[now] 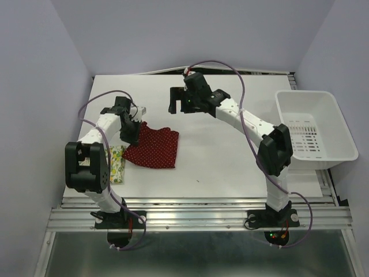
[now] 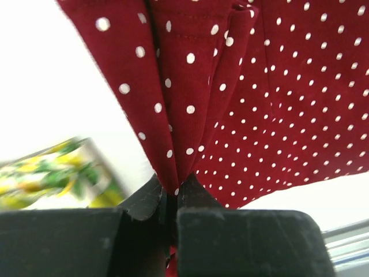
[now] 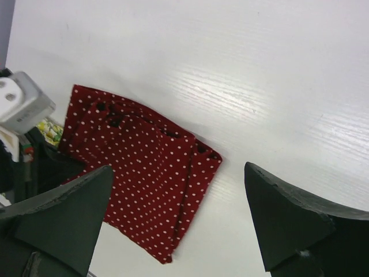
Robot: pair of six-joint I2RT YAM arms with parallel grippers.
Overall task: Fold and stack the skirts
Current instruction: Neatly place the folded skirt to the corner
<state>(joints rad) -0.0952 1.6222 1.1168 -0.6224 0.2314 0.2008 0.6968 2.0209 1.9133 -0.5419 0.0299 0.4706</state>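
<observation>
Left hand [image 2: 171,195] clamped tight on a bunched edge of the dark red polka-dot skirt [image 1: 154,147], spread left of centre on the worktop [image 1: 230,167] — lemon-print skirt [image 1: 117,164] just beside it, lower left. Right hand [image 1: 174,101], upper middle, hangs spread wide — gripping nothing.

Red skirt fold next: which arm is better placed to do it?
Left. The left gripper is shut on the red skirt at its bunched edge, so it can likely carry the fold over. The right gripper is open, empty, above the table.
</observation>
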